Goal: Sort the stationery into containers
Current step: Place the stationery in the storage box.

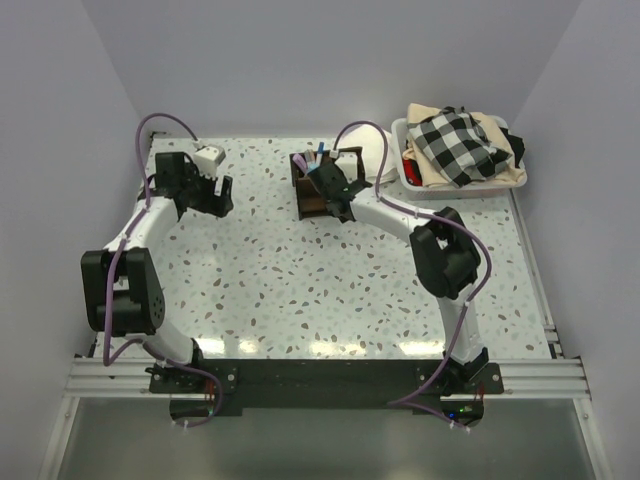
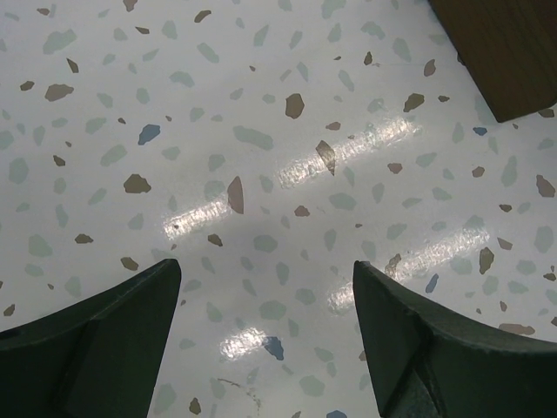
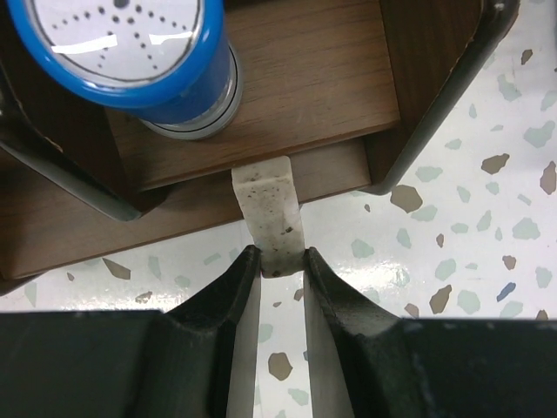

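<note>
Right wrist view, right gripper (image 3: 280, 259) pinching beige eraser (image 3: 268, 200) at centre, its end at wooden organizer (image 3: 322, 78) edge, blue cylinder (image 3: 130, 61) upper left, left gripper (image 2: 265, 296) spread above table (image 2: 261, 131)

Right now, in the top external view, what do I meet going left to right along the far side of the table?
left gripper → dark wooden organizer → white round object → white bin with checkered cloth

Dark brown organizer (image 3: 322, 78), speckled beige piece (image 3: 271, 205), blue-and-white cylinder (image 3: 187, 91), flecked white table (image 2: 261, 104), black-and-white checkered cloth (image 1: 455, 140)
</note>
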Robot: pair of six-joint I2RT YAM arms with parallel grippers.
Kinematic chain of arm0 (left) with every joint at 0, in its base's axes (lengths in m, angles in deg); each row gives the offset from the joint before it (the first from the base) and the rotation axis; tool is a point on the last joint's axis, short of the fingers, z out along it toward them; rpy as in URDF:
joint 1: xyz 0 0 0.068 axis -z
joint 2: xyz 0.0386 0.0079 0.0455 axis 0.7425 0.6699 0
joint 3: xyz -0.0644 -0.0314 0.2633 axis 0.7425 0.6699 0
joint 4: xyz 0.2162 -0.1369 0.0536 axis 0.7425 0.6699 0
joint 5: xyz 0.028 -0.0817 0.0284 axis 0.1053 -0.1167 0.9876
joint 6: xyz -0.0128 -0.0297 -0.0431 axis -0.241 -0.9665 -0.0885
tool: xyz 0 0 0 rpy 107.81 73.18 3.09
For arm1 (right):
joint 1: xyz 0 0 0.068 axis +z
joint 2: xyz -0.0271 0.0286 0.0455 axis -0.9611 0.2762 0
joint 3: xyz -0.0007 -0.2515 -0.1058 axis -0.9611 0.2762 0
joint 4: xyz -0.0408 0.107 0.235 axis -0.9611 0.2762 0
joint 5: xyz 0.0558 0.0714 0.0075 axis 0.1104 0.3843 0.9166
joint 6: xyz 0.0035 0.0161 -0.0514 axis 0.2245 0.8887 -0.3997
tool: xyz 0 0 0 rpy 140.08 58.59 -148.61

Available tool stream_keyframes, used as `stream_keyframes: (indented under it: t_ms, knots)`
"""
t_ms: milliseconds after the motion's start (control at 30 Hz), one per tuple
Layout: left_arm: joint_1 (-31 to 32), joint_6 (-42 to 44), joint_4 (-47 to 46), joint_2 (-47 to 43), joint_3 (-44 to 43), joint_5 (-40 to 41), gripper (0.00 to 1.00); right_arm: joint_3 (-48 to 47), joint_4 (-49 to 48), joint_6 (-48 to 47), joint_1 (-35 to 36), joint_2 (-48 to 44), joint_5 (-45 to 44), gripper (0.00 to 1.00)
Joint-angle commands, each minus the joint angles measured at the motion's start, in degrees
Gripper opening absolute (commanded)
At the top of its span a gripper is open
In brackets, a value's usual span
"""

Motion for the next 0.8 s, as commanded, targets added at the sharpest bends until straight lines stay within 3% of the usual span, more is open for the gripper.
stream_keyframes:
  t_ms: [0,467,767]
  knots:
    - [0.2,-0.4,-1.5,-2.6,0.7,-1.0,0.85,-1.6,-5.8,-2.0,-0.9,-1.5,0.1,0.0]
    - [0.2,-1.0,-2.2,-2.5,1.2,-1.9,0.85,0.9,-7.5,-11.5,-2.8,-4.1,11.0,0.0]
    - [0.5,-1.3,-2.8,-2.2,1.5,-2.1,0.85,1.7,-8.0,-13.6,-5.6,-5.3,11.6,0.0]
